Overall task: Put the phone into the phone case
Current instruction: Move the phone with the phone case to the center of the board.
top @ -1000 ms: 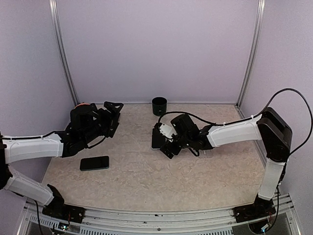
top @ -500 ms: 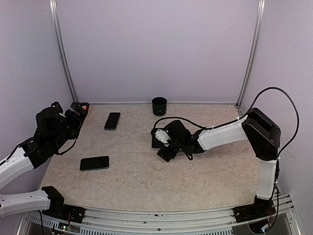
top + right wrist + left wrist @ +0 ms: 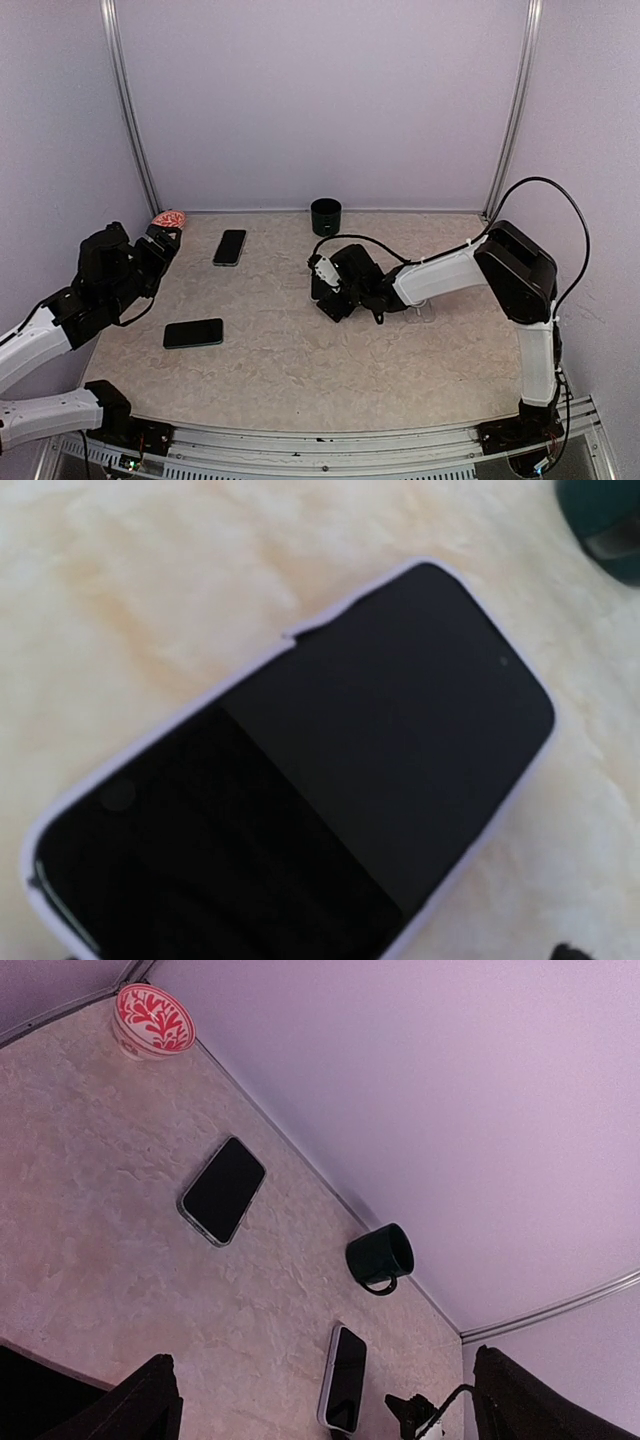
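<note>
A black phone (image 3: 193, 333) lies flat at the near left of the table. A second dark phone (image 3: 230, 247) (image 3: 222, 1190) with a thin pale rim lies further back. A third dark slab sits inside a pale lavender phone case (image 3: 300, 780) (image 3: 345, 1377) at mid-table. My right gripper (image 3: 325, 293) hovers low over it, jaws spread, holding nothing; the right wrist view is almost filled by that screen. My left gripper (image 3: 163, 243) (image 3: 325, 1385) is pulled back at the left edge, open and empty, aimed across the table.
A dark green mug (image 3: 325, 216) (image 3: 380, 1257) stands at the back centre. A red-patterned bowl (image 3: 168, 218) (image 3: 153, 1020) sits in the back left corner. Purple walls close the table on three sides.
My left arm has drawn back to the left edge, uncovering the far phone. My right gripper has crept slightly left over the cased phone.
</note>
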